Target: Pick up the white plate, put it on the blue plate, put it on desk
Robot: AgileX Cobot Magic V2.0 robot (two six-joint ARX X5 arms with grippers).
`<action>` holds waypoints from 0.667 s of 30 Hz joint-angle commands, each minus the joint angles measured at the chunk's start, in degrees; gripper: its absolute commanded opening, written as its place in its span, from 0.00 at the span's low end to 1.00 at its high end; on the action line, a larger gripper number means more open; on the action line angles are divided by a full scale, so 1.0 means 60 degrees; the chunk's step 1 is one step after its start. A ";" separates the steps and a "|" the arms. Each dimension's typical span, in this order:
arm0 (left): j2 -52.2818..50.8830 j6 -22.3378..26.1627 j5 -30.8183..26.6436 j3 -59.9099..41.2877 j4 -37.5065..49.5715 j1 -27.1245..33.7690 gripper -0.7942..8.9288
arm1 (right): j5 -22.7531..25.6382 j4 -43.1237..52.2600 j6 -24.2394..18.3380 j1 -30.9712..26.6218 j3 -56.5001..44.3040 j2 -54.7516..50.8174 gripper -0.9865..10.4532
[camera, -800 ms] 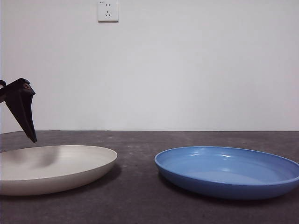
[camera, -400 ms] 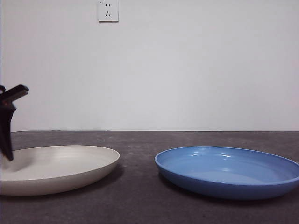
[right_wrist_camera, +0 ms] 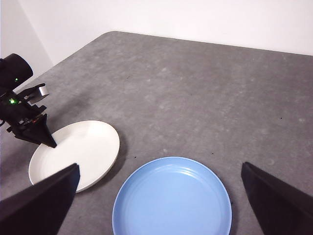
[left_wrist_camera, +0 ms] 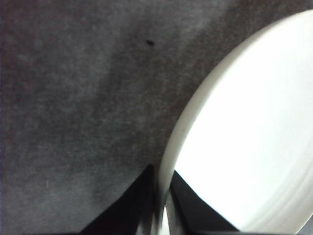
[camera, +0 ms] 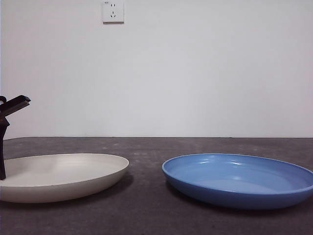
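Note:
The white plate point(camera: 63, 176) lies flat on the desk point(camera: 146, 147) at the left, with the blue plate point(camera: 239, 178) to its right and a gap between them. My left gripper point(camera: 2, 174) is down at the white plate's far-left rim. In the left wrist view the white plate point(left_wrist_camera: 254, 137) has its rim pinched between the jaws of the left gripper point(left_wrist_camera: 161, 215), one inside and one outside. The right gripper point(right_wrist_camera: 160, 164) hangs high and open over the desk, looking down on the white plate point(right_wrist_camera: 80, 152), the blue plate point(right_wrist_camera: 171, 200) and the left gripper point(right_wrist_camera: 49, 143).
A white wall with a socket point(camera: 113, 11) stands behind the desk. The desk's left edge and rounded back corner point(right_wrist_camera: 105, 34) lie near the left arm. Bare tabletop point(right_wrist_camera: 205, 93) stretches behind both plates.
The left gripper has dropped from above the white plate down onto its left rim and closed there. The plate has slid slightly to the right. The blue plate has not moved.

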 commanded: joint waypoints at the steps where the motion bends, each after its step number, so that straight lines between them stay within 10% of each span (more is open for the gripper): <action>1: 0.0186 0.0011 -0.0142 0.0273 -0.0007 0.0022 0.10 | 0.0004 0.0066 -0.0040 0.0047 0.0157 0.0022 0.62; 20: -0.1275 -0.0328 0.0951 0.1428 -0.1286 -0.1432 0.10 | 0.0007 -0.0761 0.0080 0.0047 0.0477 0.0004 0.62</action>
